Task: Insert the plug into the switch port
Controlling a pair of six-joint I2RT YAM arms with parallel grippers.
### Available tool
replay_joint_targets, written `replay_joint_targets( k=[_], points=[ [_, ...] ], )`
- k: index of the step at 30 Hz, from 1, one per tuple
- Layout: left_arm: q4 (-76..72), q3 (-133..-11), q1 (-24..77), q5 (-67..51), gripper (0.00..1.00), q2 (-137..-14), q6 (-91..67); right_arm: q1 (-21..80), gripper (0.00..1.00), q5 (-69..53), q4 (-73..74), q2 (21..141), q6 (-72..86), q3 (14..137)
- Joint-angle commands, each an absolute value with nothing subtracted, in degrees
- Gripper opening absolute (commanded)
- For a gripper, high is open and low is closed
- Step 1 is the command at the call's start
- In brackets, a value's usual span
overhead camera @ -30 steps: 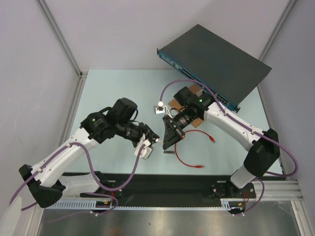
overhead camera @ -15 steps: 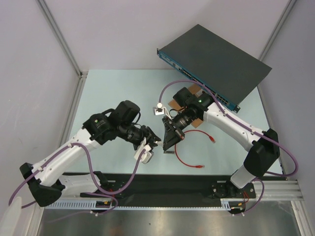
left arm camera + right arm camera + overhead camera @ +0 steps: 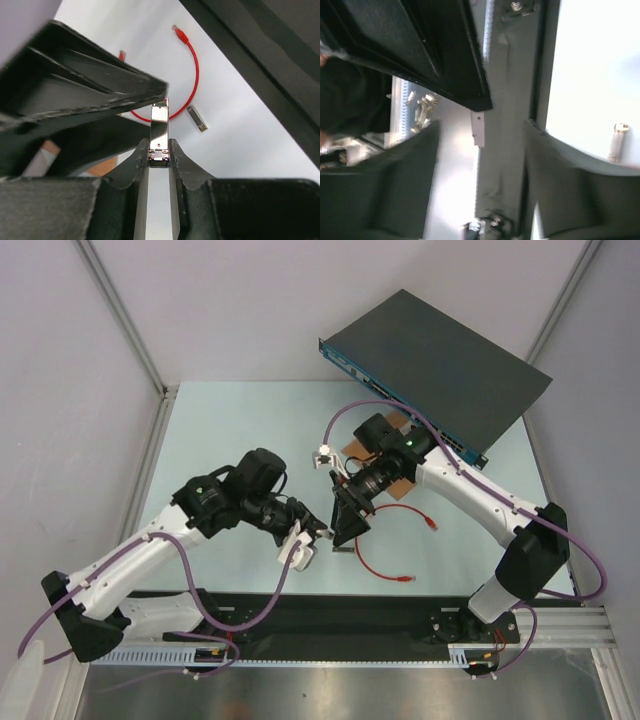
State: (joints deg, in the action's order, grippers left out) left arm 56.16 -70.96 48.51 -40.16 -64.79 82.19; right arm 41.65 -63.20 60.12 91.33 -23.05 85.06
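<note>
Likely handling: plug [image 3: 431,524] light, clear tip fragile, cable [image 3: 372,565] limp, so take by red boot. Lies on surface [image 3: 220,430] toward near edge, well apart from switch port [image 3: 375,390]; left claw [image 3: 159,150] clamps grey metal piece [image 3: 159,120]; right claw [image 3: 482,150] spread, empty.

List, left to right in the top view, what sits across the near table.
In order: left arm's base, left end effector, loose grey metal piece, red patch cable, right arm's base.

Red-booted plug [image 3: 431,524] lies flat and loose, not inserted. Switch port [image 3: 352,370], dark socket in teal front, well apart.
</note>
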Motion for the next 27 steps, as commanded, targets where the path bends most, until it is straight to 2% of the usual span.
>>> replay_joint_targets(
  k=[1,2,3,4,7,8,11,12,14,17,20,27],
  points=[
    [47.4,-66.4,47.7,-40.5,0.0,-62.8,71.3,38.6,0.78,-59.5,56.3,88.4,-18.6,87.6],
    [45.5,-65.4,45.8,-41.0,0.0,-62.6,68.2,35.3,0.82,-59.3,54.2,87.9,-16.7,87.5],
    [42.3,-64.3,44.9,-41.2,0.0,-62.4,59.9,32.9,0.9,-60.0,53.1,86.9,-15.3,87.8],
    [39.0,-62.3,44.3,-41.0,0.0,-62.3,54.8,30.8,0.93,-60.5,52.0,86.3,-12.4,88.0],
    [25.6,-58.6,42.5,-40.1,0.01,-61.4,36.3,22.8,0.96,-62.3,46.9,83.4,-7.0,89.5],
    [16.7,-57.2,42.5,-38.3,0.0,-60.7,31.9,20.8,0.97,-62.6,43.6,82.5,-5.5,90.0],
    [0.2,-51.6,42.5,-25.9,0.0,-60.5,15.6,11.9,0.98,-64.0,33.4,77.1,5.2,89.7],
    [-4.1,-51.6,42.5,-25.8,0.0,-61.1,13.1,9.7,0.98,-64.1,30.2,77.1,8.4,89.6],
    [-12.4,-51.3,42.5,-17.2,0.0,-63.1,7.7,5.5,0.98,-63.5,19.3,73.1,19.5,87.0],
    [-16.9,-54.7,42.5,-8.6,0.0,-69.4,4.6,-5.1,0.98,-60.5,7.9,68.5,31.0,83.0],
    [-20.6,-59.3,41.8,-4.6,0.0,-75.7,3.4,-14.3,0.98,-58.5,5.5,65.0,36.1,81.4],
    [-24.3,-67.8,38.8,-8.2,0.0,-85.3,2.2,-33.0,0.96,-61.6,15.1,63.4,39.5,76.9]
  ],
)
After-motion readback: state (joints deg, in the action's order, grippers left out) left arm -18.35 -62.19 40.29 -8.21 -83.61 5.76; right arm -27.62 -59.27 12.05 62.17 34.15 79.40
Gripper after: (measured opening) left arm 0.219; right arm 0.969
